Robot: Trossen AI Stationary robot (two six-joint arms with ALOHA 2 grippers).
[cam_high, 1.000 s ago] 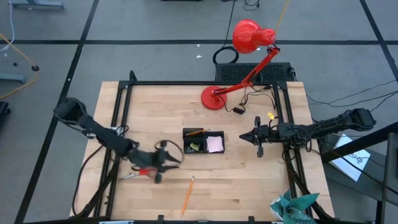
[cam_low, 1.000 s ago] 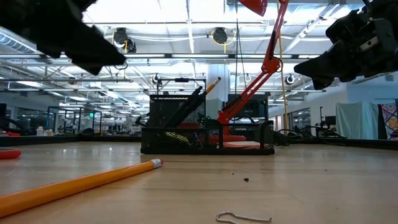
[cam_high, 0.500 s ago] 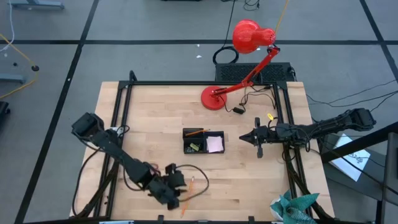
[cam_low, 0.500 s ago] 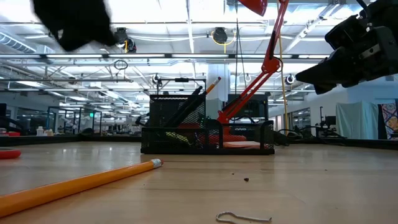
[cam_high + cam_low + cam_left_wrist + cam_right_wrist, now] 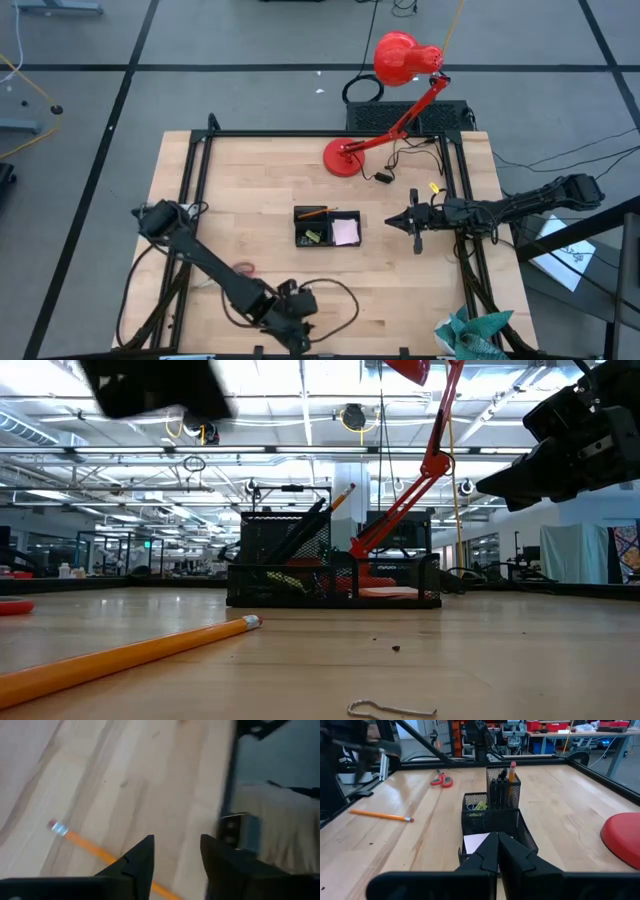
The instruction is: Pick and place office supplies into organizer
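The black mesh organizer (image 5: 327, 227) stands mid-table; pens and an orange pencil stand upright in its tall cup (image 5: 502, 785), and a pale pad lies in its front tray. An orange pencil (image 5: 75, 841) lies flat on the wood near the table's near edge, also seen in the low view (image 5: 130, 655). Red-handled scissors (image 5: 243, 268) lie flat left of centre. My left gripper (image 5: 175, 855) is open and hovers over the pencil, which my arm hides in the high view. My right gripper (image 5: 497, 851) is shut and waits level, right of the organizer.
A red desk lamp (image 5: 345, 158) stands on its round base at the far side, its cable trailing to the right. A bent paper clip (image 5: 390, 710) lies by the near edge. The black frame rails (image 5: 190, 200) run along the table's sides. Bare wood lies between organizer and pencil.
My left arm has swung from beside the scissors toward the table's near edge and a little right, and now hangs over the pencil. The pencil, organizer and right arm have stayed where they were.
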